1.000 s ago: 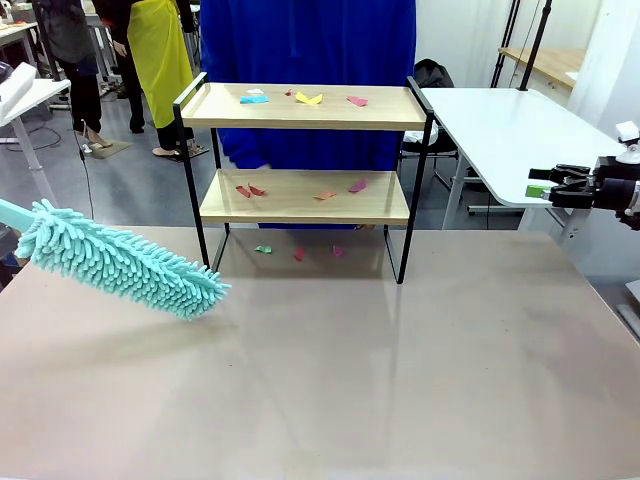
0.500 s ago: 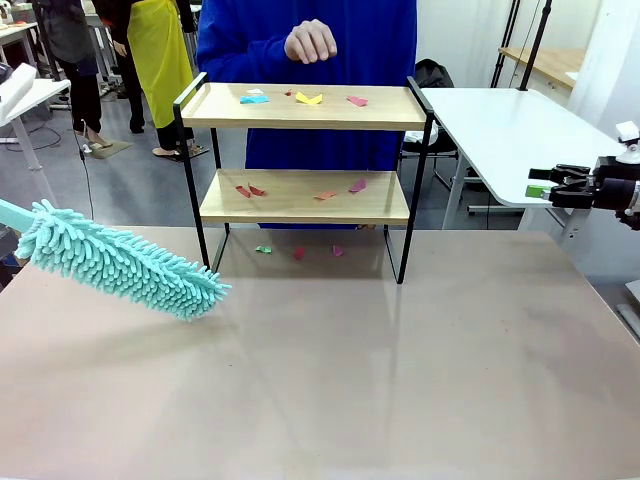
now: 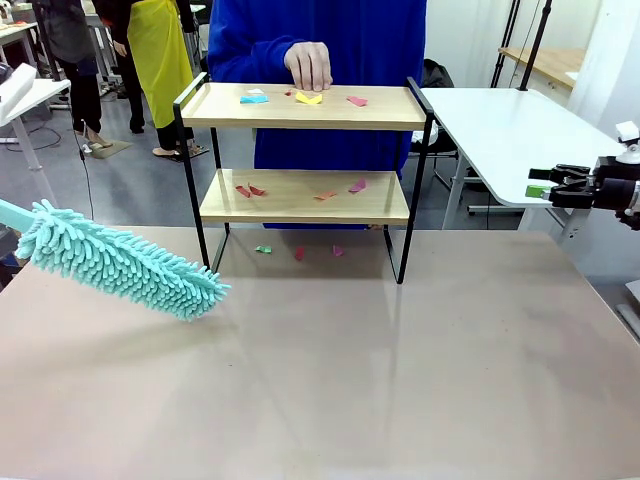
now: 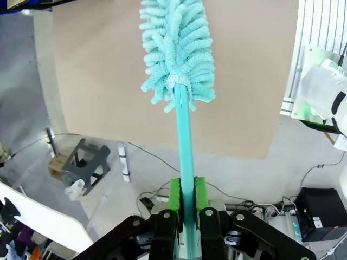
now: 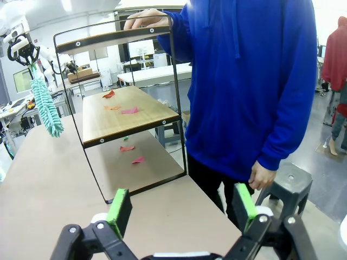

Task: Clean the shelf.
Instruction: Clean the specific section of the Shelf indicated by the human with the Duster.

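Step in hand, as judged: carry the duster (image 3: 120, 262) to the shelf (image 3: 300, 120) and brush the paper scraps off its boards.

Shelf stands at the far middle of the table (image 3: 400, 380), open front toward the robot. Scraps lie on the top board (image 3: 309, 98), on the lower board (image 3: 250, 190) and on the table under the rack (image 3: 298, 253).

Notes for doing it well:
- Enter from the open front, not across the raised side rails, which would snag the fringe.
- Top board first, then the lower one, so that whatever drops gets swept once.
- The person's hand (image 3: 308, 66) rests at the back edge of the top board, just beside the yellow scrap, so keep the stroke short of it or wait.
- Light pressure only. The rack looks slight and could slide or tip if pushed.

Duster head hangs low over the left of the table, tip near the shelf's front-left leg but apart from it. Contact with the tabletop cannot be told.

Left gripper (image 4: 187, 189): jaws clamped tight on the duster's teal handle, green pads pressed against either side.

Right gripper (image 5: 181, 203): jaws spread wide, nothing between them, touching nothing. It is parked off the right edge of the table, well apart from the shelf.
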`<state>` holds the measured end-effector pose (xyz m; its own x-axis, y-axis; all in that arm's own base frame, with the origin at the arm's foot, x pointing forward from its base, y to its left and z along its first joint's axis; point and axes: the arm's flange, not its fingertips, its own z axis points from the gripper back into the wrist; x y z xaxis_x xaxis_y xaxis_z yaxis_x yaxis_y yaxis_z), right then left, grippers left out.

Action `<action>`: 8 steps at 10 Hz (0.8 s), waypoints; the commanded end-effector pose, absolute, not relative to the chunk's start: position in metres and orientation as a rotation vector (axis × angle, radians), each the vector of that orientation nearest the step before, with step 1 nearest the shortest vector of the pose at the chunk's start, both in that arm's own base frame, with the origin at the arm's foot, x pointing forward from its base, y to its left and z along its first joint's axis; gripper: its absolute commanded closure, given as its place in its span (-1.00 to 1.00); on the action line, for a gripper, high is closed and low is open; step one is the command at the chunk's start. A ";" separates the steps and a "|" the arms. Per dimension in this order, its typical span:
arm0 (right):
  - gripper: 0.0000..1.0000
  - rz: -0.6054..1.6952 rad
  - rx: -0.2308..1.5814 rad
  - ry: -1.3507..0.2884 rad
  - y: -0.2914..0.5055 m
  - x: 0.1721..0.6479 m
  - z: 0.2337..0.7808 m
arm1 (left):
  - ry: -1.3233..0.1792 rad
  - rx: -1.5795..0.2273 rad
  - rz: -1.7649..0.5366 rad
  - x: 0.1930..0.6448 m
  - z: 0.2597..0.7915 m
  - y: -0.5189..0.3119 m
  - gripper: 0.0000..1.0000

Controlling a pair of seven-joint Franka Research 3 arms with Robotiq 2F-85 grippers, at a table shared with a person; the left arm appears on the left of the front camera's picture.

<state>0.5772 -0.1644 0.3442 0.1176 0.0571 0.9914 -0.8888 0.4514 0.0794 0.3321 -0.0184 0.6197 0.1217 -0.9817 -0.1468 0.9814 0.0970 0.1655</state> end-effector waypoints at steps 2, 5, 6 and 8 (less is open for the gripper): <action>-1.00 0.843 0.848 -1.270 -0.162 0.576 0.346 | 0.007 0.256 -1.461 0.329 0.621 -0.015 0.74; -1.00 0.843 0.848 -1.270 -0.162 0.576 0.346 | 0.007 0.256 -1.461 0.329 0.621 -0.015 0.74; -1.00 0.843 0.848 -1.270 -0.162 0.576 0.346 | 0.007 0.256 -1.461 0.329 0.621 -0.015 0.74; -1.00 0.843 0.848 -1.270 -0.162 0.576 0.346 | 0.007 0.256 -1.461 0.329 0.621 -0.015 0.74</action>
<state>0.5772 -0.1644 0.3442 0.1176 0.0571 0.9914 -0.8888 0.4514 0.0794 0.3321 -0.0184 0.6196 0.1217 -0.9816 -0.1468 0.9815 0.0969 0.1654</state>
